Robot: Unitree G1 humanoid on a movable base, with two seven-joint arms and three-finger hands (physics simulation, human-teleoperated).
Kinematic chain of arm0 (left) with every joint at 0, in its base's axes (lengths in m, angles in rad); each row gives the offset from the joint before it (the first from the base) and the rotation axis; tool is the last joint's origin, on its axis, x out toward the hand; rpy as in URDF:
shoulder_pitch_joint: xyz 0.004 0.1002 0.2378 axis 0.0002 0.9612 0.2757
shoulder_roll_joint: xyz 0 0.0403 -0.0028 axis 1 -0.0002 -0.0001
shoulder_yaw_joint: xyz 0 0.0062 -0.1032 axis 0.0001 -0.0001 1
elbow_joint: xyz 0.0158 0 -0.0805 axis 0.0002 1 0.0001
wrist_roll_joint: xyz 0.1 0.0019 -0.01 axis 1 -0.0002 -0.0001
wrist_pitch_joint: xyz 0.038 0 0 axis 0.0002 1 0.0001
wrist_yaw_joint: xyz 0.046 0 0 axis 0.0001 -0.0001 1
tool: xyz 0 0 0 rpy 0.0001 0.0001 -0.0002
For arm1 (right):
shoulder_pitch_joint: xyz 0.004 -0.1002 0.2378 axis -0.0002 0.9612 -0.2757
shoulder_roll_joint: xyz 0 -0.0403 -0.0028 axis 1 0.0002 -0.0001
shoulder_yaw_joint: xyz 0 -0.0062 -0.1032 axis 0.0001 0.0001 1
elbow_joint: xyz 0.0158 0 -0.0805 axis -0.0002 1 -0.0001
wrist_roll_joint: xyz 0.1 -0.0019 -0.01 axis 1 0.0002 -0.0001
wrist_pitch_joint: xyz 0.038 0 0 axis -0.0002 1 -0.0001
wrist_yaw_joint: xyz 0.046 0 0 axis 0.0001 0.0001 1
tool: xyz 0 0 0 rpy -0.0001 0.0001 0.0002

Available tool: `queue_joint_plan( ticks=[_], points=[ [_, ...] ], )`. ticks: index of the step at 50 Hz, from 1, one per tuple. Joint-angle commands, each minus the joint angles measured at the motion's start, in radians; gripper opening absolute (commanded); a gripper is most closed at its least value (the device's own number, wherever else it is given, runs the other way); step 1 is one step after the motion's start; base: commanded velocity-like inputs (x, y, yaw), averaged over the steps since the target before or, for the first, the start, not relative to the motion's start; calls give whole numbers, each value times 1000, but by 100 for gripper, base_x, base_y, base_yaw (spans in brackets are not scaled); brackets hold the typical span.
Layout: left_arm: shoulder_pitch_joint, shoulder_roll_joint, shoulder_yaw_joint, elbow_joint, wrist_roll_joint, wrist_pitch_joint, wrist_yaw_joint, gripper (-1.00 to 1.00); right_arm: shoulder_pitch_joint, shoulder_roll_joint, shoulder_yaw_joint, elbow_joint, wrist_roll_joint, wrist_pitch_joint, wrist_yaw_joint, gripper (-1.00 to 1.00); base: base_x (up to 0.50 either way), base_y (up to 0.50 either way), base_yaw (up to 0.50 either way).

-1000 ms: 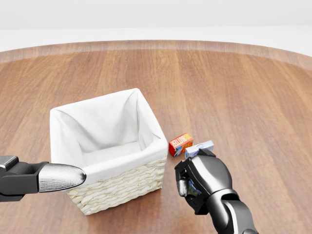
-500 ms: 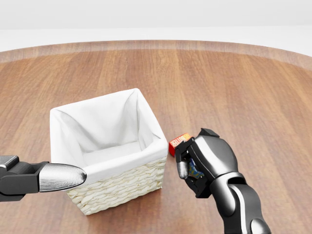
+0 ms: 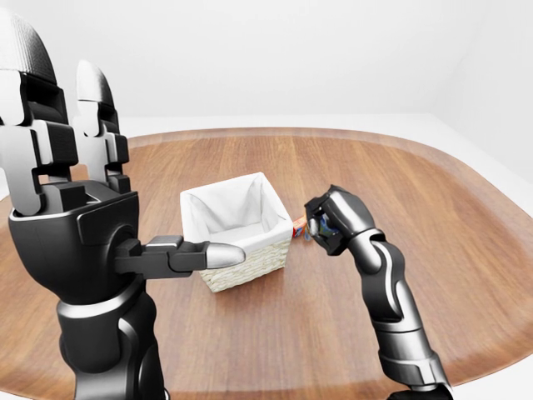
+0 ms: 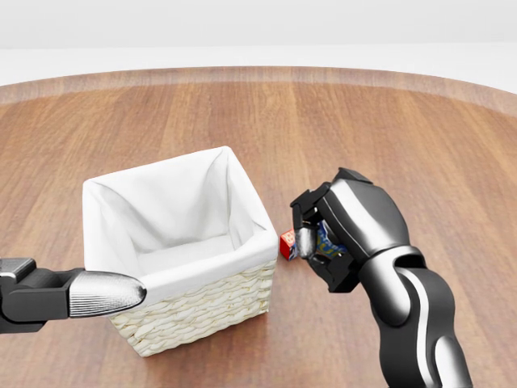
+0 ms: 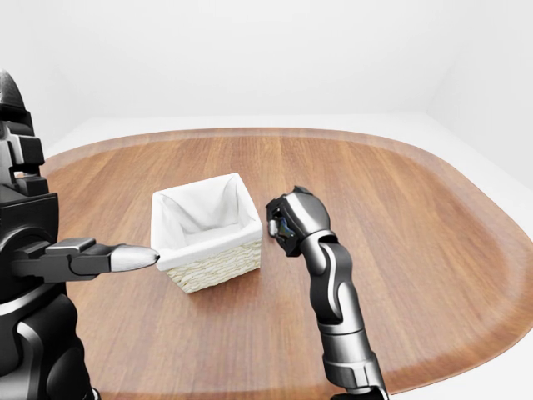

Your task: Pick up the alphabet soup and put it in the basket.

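Observation:
A wicker basket [image 4: 206,271] with a white cloth liner stands on the round wooden table, left of centre in the head view. My right hand [image 4: 317,240] hovers just right of the basket's right rim. Its fingers are curled round a small thing with a blue, many-coloured label, which I take for the alphabet soup [image 4: 326,235]; most of it is hidden in the palm. My left hand [image 3: 83,208] is held up open at the left, one silver-tipped finger [image 4: 101,293] reaching over the basket's lower left corner.
A small red box [image 4: 286,243] lies on the table [image 4: 404,129] against the basket's right side, half hidden behind my right hand. The table's raised rim curves across the top of the head view.
My right hand has travelled up the head view, from below the red box to beside the basket's rim, keeping the blue-labelled thing. It now covers a small blue-white item. The left hand barely moved.

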Motion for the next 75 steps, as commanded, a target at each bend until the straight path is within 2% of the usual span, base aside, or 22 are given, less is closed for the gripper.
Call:
queue_joint_plan(
  ticks=[1,8,14,22,28,32,38,52,57,68,75],
  points=[
    [2,-2,0,8,3,0,-5,100,-43,0,-4,-73,19,0,46,-91,0,0,0],
    [-3,-2,-3,3,4,0,-5,100,-97,2,1,-146,3,0,119,-91,0,0,0],
    [-3,-3,-5,-7,3,0,-5,100,-91,9,2,-151,1,0,114,-91,0,0,0],
    [-3,-3,-6,-10,-3,0,-5,100,-143,5,-7,-168,1,0,146,-91,0,0,0],
    [-1,-3,-5,-6,-3,0,-5,100,-147,15,6,-163,-4,0,133,-91,0,0,0],
    [1,-4,-6,8,-3,0,-5,100,-169,14,-1,-139,14,0,88,-91,0,0,0],
    [-3,-3,-3,2,-6,0,-4,100,-192,24,15,-165,-9,0,132,-91,0,0,0],
    [-12,-8,19,1,-35,0,18,100,-218,110,83,-217,-69,0,158,-91,0,0,0],
    [0,3,-2,11,-18,0,7,100,-218,147,114,-207,-103,0,164,-91,0,0,0],
    [2,-3,-6,5,-11,0,0,100,-194,190,147,-202,-128,0,143,-91,0,0,0],
    [3,-5,-14,1,-4,0,0,100,-220,220,159,-162,-143,0,124,-91,0,0,0]
  ],
)
